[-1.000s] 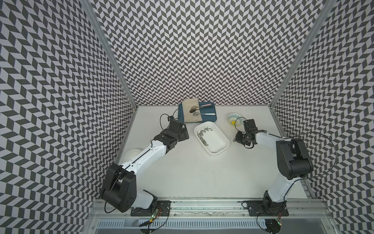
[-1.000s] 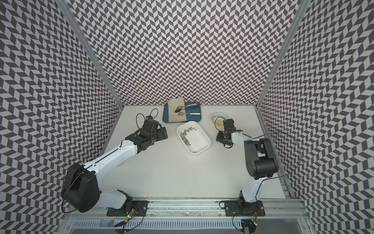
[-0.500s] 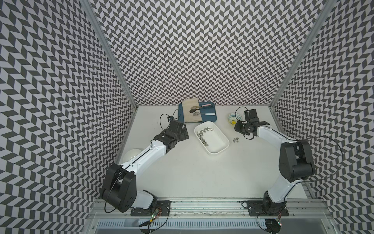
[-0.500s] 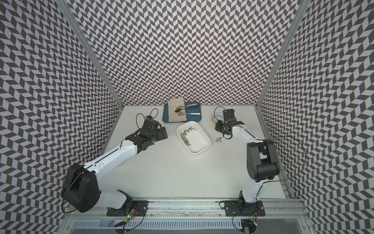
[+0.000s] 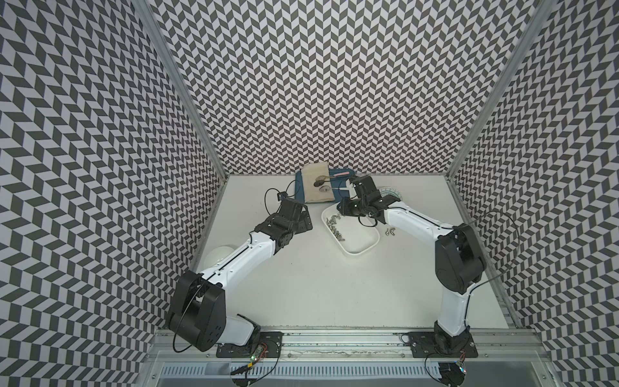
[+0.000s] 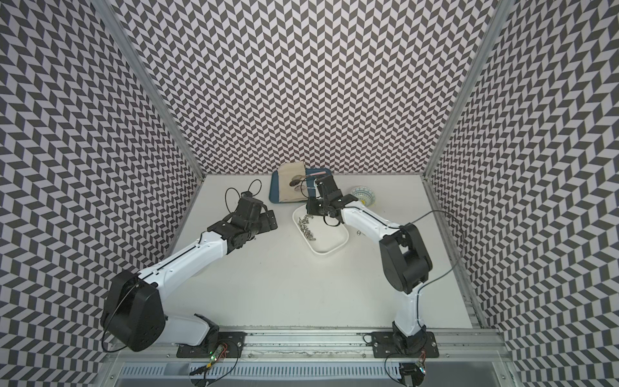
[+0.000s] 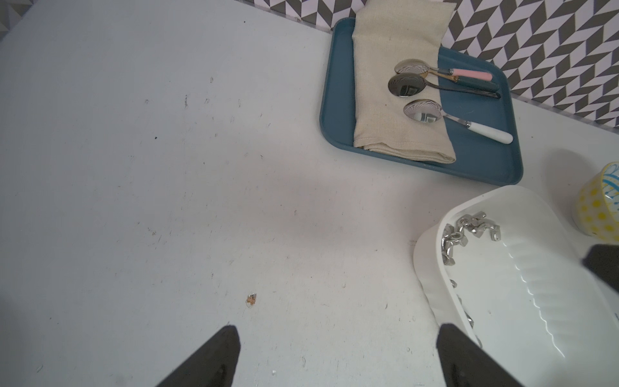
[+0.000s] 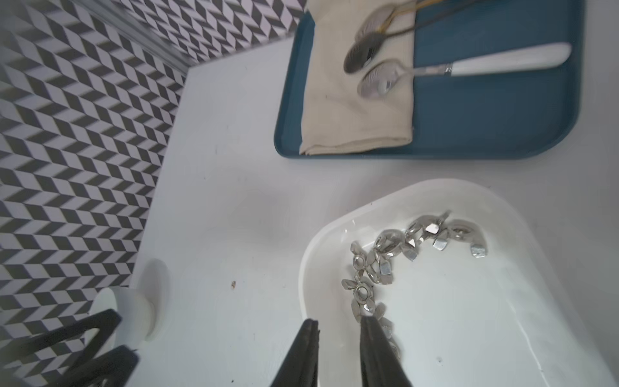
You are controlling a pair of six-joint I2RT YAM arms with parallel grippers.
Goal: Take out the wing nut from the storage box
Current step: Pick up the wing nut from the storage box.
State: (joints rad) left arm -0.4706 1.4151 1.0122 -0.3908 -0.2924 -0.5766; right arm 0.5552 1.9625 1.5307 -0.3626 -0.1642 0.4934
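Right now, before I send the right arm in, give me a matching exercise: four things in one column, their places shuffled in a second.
1. folded beige cloth
2. loose silver wing nuts
3. heap of silver metal wing nuts
4. white-handled metal spoon

A. inside the shallow white plastic storage box
B. bowl on the cloth, handle over the flat dark-blue tray
C. on the bare table beside the box
D. on the tray, under the spoon bowls

Pairs: 1-D, 2-C, 3-A, 4-B.
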